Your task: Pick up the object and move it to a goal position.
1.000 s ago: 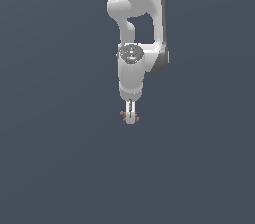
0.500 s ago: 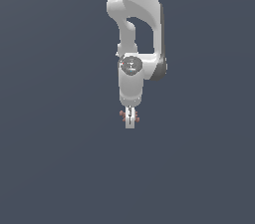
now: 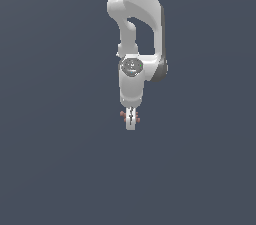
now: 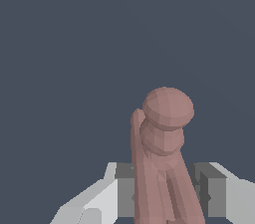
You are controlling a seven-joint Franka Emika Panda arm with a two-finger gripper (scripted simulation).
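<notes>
The object (image 3: 123, 114) is a tiny reddish-brown knobby thing whose ends poke out on both sides of my white gripper (image 3: 130, 120) in the exterior view. The gripper hangs straight down from the white arm and is shut on the object. In the wrist view the object (image 4: 162, 153) fills the foreground as a lumpy brown stick with a rounded knob, wedged between the two grey-padded fingers (image 4: 127, 190). I cannot tell from these views whether the object touches the surface beneath it.
A plain dark blue-grey surface (image 3: 60, 159) fills the whole scene around the arm. No other item appears in either view.
The arm's wrist and elbow have sunk lower and the arm has folded more upright. The gripper and the object stay at nearly the same spot in the exterior view.
</notes>
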